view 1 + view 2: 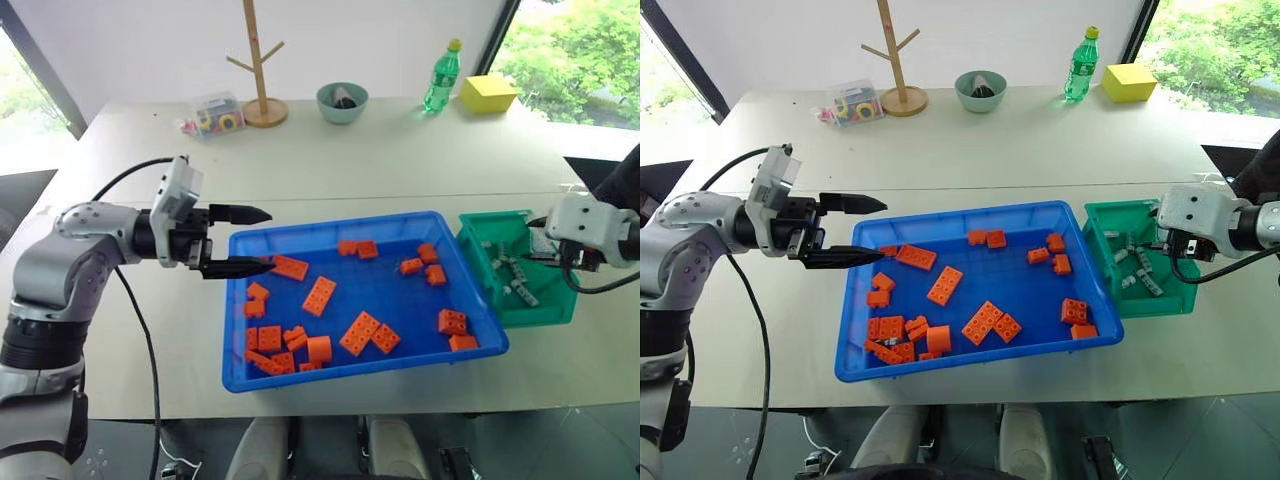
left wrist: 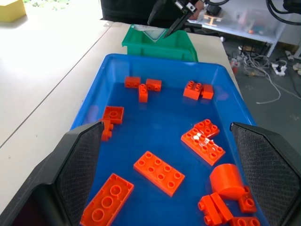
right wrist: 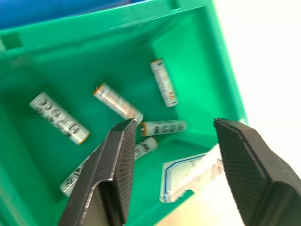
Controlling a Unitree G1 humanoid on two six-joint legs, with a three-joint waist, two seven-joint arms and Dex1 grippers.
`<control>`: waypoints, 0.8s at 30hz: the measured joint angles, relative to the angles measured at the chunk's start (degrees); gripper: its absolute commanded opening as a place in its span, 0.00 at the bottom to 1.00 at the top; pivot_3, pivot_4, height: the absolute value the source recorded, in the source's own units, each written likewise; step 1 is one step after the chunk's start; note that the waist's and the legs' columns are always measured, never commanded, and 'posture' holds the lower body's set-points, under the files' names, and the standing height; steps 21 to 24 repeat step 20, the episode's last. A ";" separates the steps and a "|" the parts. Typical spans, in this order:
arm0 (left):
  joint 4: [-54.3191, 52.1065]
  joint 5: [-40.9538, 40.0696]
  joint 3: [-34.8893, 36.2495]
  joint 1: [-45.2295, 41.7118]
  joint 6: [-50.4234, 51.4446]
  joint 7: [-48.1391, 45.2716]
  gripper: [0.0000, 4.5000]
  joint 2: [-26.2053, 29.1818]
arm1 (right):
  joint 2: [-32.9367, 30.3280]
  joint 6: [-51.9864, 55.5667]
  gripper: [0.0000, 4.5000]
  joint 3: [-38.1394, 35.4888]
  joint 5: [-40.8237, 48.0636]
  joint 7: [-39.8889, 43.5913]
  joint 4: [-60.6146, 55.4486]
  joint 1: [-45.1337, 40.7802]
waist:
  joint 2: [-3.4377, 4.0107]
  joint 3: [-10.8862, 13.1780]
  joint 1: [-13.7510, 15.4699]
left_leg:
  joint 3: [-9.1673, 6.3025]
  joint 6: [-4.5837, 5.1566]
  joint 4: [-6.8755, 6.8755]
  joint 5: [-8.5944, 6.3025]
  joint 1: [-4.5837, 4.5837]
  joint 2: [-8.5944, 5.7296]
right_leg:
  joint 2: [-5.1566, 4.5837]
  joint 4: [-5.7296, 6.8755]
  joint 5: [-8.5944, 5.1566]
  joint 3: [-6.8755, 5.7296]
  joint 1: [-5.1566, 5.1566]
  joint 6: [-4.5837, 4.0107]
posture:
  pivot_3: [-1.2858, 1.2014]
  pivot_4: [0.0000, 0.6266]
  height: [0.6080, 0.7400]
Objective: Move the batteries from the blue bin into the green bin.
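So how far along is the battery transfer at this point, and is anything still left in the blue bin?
Mostly done, it seems. Several batteries lie in the green bin, and the right gripper hangs open and empty above them. The blue bin shows orange bricks and no battery I can spot, though one could hide among the bricks. The left gripper is open at the blue bin's rim, holding nothing.
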 measured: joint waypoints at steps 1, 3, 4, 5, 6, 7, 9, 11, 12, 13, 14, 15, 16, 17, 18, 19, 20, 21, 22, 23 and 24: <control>-0.19 -0.01 0.06 0.35 0.00 0.00 1.00 0.19 | 0.45 4.24 0.61 -3.51 3.61 0.82 -1.47 1.44 | 0.01 0.00 0.07 | -0.01 0.00 0.00 0.00 -0.02 0.00 | 0.00 0.00 0.00 0.00 0.00 0.00 | 0.52 0.24 0.72; -0.39 -0.01 0.23 1.19 -0.02 -0.01 1.00 0.42 | 0.76 11.55 0.61 -9.94 9.53 2.28 -4.01 3.85 | 0.01 0.00 0.09 | -0.04 0.01 0.00 0.00 -0.02 0.00 | -0.02 -0.01 0.00 0.00 0.00 0.00 | 0.52 0.24 0.72; -0.47 -0.02 0.34 1.52 -0.02 -0.01 1.00 0.49 | 0.86 16.25 0.61 -14.42 13.27 3.79 -5.94 6.29 | 0.01 0.00 0.22 | -0.06 0.01 0.00 -0.01 -0.02 0.01 | -0.02 -0.01 0.00 0.00 0.02 0.00 | 0.52 0.24 0.72; -0.45 0.00 0.48 1.77 -0.01 0.00 1.00 0.64 | 0.86 19.62 0.61 -17.65 15.76 5.21 -7.10 8.16 | 0.01 0.00 0.44 | -0.07 0.02 0.01 -0.01 -0.01 0.02 | -0.02 -0.02 0.00 -0.01 0.04 0.00 | 0.52 0.24 0.72; -0.55 -0.02 0.55 1.85 -0.01 -0.02 1.00 0.76 | 0.86 23.59 0.61 -21.91 18.47 7.18 -8.68 11.24 | 0.01 0.00 0.79 | -0.07 0.03 0.00 -0.02 -0.01 0.02 | -0.02 -0.04 0.00 -0.02 0.04 0.00 | 0.52 0.24 0.72; -0.49 0.00 0.64 1.99 0.00 -0.02 1.00 1.19 | 0.88 26.77 0.61 -25.09 20.41 9.10 -9.72 14.07 | 0.01 0.00 0.93 | -0.06 0.05 0.01 -0.03 0.03 0.03 | -0.02 -0.04 0.00 -0.02 0.06 -0.01 | 0.52 0.24 0.72; -0.56 -0.04 0.92 1.88 -0.04 -0.12 1.00 1.64 | 1.08 30.88 0.61 -32.00 22.33 13.93 -11.81 21.88 | 0.00 0.00 1.29 | -0.09 0.09 0.00 -0.05 0.01 0.03 | -0.01 -0.08 -0.02 -0.05 0.11 -0.02 | 0.52 0.24 0.72; 0.21 -0.01 1.68 1.88 -0.04 -0.15 1.00 2.26 | 2.41 32.46 0.61 -36.36 22.40 17.20 -11.67 28.02 | -0.02 -0.01 1.30 | -0.04 0.09 0.03 -0.06 0.02 0.02 | 0.00 -0.18 -0.10 -0.07 0.16 -0.16 | 0.52 0.24 0.72; 0.48 -0.01 1.92 1.72 -0.05 -0.15 1.00 2.34 | 2.93 32.29 0.61 -37.26 22.21 17.49 -11.65 29.62 | 0.01 -0.01 1.20 | -0.01 0.10 0.03 -0.05 0.02 0.01 | -0.02 -0.21 -0.11 -0.05 0.16 -0.17 | 0.52 0.24 0.72; 0.56 -0.03 2.15 1.45 -0.05 -0.16 1.00 2.39 | 3.34 32.03 0.61 -37.63 21.74 17.45 -11.55 30.76 | 0.00 -0.01 1.03 | 0.01 0.10 0.06 -0.05 0.04 0.02 | -0.04 -0.22 -0.11 -0.01 0.17 -0.18 | 0.52 0.24 0.72; 0.64 -0.04 2.21 1.18 -0.05 -0.16 1.00 2.39 | 3.69 31.77 0.61 -37.90 21.39 17.33 -11.36 31.11 | 0.00 -0.01 0.88 | 0.02 0.10 0.06 -0.05 0.05 0.02 | -0.03 -0.24 -0.11 0.01 0.17 -0.18 | 0.52 0.24 0.72; 0.70 -0.09 2.22 0.90 -0.05 -0.14 1.00 2.39 | 4.02 31.49 0.61 -38.17 21.23 16.93 -11.08 31.20 | 0.01 -0.01 0.73 | 0.02 0.10 0.06 -0.05 0.07 0.03 | -0.03 -0.23 -0.11 0.03 0.17 -0.18 | 0.52 0.24 0.72; 0.77 -0.15 2.32 0.78 -0.05 -0.12 1.00 2.39 | 4.21 31.26 0.61 -38.30 21.18 16.55 -10.82 31.20 | 0.02 -0.02 0.64 | 0.02 0.09 0.05 -0.05 0.10 0.05 | -0.02 -0.21 -0.11 0.03 0.17 -0.17 | 0.52 0.24 0.72; 0.87 -0.18 2.32 0.76 -0.04 -0.07 1.00 2.39 | 4.30 31.17 0.61 -38.42 21.19 16.07 -10.74 31.19 | 0.02 -0.02 0.63 | 0.02 0.09 0.04 -0.05 0.11 0.06 | -0.01 -0.18 -0.10 0.03 0.16 -0.16 | 0.52 0.24 0.72; 0.96 -0.20 2.33 0.76 -0.03 0.01 1.00 2.39 | 4.40 31.18 0.61 -38.48 21.25 15.73 -10.82 31.19 | 0.02 -0.01 0.65 | 0.01 0.09 0.03 -0.05 0.10 0.08 | 0.00 -0.17 -0.10 0.02 0.16 -0.15 | 0.52 0.24 0.72; 1.05 -0.20 2.35 0.76 -0.03 0.06 1.00 2.39 | 4.45 31.21 0.61 -38.51 21.32 15.54 -10.90 31.17 | 0.02 -0.01 0.71 | 0.01 0.09 0.03 -0.05 0.10 0.08 | 0.00 -0.17 -0.09 0.01 0.16 -0.15 | 0.52 0.24 0.72; 1.21 -0.19 2.42 0.72 -0.03 0.19 1.00 2.39 | 4.63 31.27 0.61 -38.54 21.51 15.24 -11.16 31.00 | 0.02 -0.01 0.79 | 0.01 0.09 0.03 -0.05 0.10 0.08 | 0.00 -0.17 -0.08 0.01 0.16 -0.13 | 0.52 0.24 0.72; 1.21 -0.19 2.42 0.72 -0.03 0.19 1.00 2.39 | 4.63 31.27 0.61 -38.54 21.51 15.24 -11.16 31.00 | 0.02 -0.01 0.79 | 0.01 0.09 0.03 -0.05 0.10 0.08 | 0.00 -0.17 -0.08 0.01 0.16 -0.13 | 0.52 0.24 0.72; 1.21 -0.19 2.42 0.72 -0.03 0.19 1.00 2.39 | 4.63 31.27 0.61 -38.54 21.51 15.24 -11.16 31.00 | 0.02 -0.01 0.79 | 0.01 0.09 0.03 -0.05 0.10 0.08 | 0.00 -0.17 -0.08 0.01 0.16 -0.13 | 0.52 0.24 0.72; 1.21 -0.19 2.42 0.72 -0.03 0.19 1.00 2.39 | 4.63 31.27 0.61 -38.54 21.51 15.24 -11.16 31.00 | 0.02 -0.01 0.79 | 0.01 0.09 0.03 -0.05 0.10 0.08 | 0.00 -0.17 -0.08 0.01 0.16 -0.13 | 0.52 0.24 0.72; 1.21 -0.19 2.42 0.72 -0.03 0.19 1.00 2.39 | 4.63 31.27 0.61 -38.54 21.51 15.24 -11.16 31.00 | 0.02 -0.01 0.79 | 0.01 0.09 0.03 -0.05 0.10 0.08 | 0.00 -0.17 -0.08 0.01 0.16 -0.13 | 0.52 0.24 0.72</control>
